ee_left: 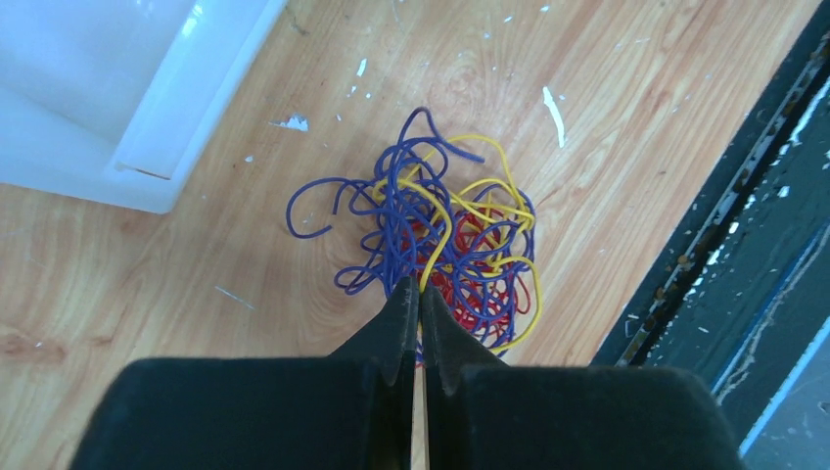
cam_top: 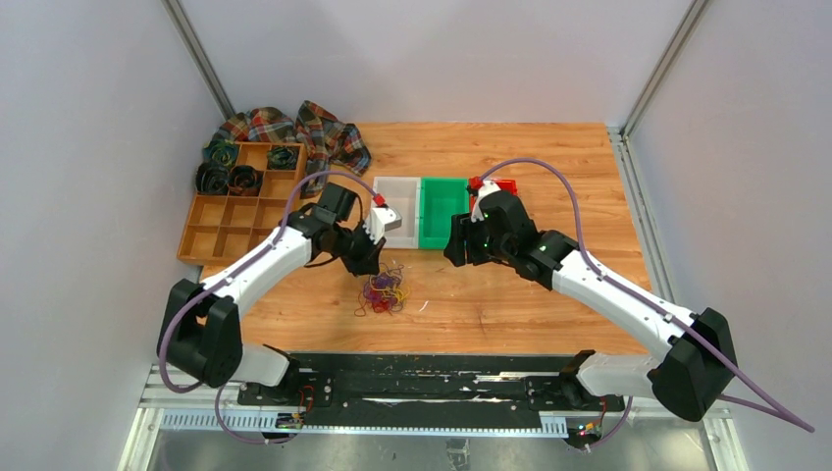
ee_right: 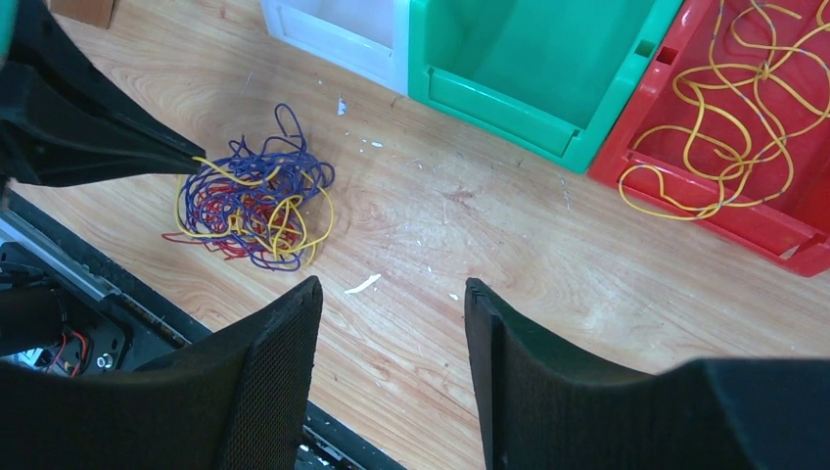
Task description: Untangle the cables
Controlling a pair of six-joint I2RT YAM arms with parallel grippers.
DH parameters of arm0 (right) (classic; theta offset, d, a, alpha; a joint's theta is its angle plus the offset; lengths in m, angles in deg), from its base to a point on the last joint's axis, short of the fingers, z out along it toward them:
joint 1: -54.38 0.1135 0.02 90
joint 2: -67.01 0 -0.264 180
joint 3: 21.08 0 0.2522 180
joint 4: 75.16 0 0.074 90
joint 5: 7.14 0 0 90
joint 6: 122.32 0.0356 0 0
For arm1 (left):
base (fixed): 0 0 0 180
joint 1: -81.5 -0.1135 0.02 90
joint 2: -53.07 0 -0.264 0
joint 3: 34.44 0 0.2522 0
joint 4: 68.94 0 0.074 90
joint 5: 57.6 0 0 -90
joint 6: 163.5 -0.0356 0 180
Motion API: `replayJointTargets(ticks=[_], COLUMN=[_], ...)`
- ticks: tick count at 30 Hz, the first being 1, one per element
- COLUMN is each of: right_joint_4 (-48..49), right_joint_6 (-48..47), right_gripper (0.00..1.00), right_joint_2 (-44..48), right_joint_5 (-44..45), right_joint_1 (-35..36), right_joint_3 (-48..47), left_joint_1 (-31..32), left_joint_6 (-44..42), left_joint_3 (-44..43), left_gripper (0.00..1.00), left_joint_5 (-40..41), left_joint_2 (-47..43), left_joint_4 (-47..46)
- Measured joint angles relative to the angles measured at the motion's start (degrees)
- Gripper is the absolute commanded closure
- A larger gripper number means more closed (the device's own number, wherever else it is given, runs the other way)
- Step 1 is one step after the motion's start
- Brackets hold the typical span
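A tangle of thin red, yellow and blue-purple cables (cam_top: pixel 384 292) lies on the wooden table near its front edge. It also shows in the left wrist view (ee_left: pixel 445 245) and in the right wrist view (ee_right: pixel 253 204). My left gripper (ee_left: pixel 421 290) is shut on a yellow cable (ee_left: pixel 438 245) at the far edge of the tangle. In the top view the left gripper (cam_top: pixel 369 263) is just above the pile. My right gripper (ee_right: pixel 391 294) is open and empty, over bare wood to the right of the tangle, and shows in the top view (cam_top: pixel 457 250).
A clear bin (cam_top: pixel 395 188), a green bin (cam_top: pixel 429 235) and a red bin (ee_right: pixel 783 230) with loose yellow cables (ee_right: pixel 744 88) stand in a row behind. A wooden compartment tray (cam_top: pixel 211 231) with dark coiled rolls and a plaid cloth (cam_top: pixel 329 132) lie at the back left.
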Motion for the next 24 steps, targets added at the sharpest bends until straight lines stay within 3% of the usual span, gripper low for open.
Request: replayJointTargets(ticks=[11,24], right_joint_4=[4.72,13.40], right_joint_6=[0.15,-2.97], right_gripper=[0.17,0.16], right_joint_2=[1.84,-1.68], right_joint_5=[-3.30,-5.79], right_joint_1=[1.31,10.97], right_joint_3=[0.31,-4.61], left_joint_1=[0.28,0.42], left_joint_6=[2.93,4.13], left_joint_3=[-9.18,-20.57], left_gripper=[0.99,0.99], left_joint_5=[-1.99,-3.56], left_joint_2=[-11.91,-14.88], left_joint_4=[6.34,15.19])
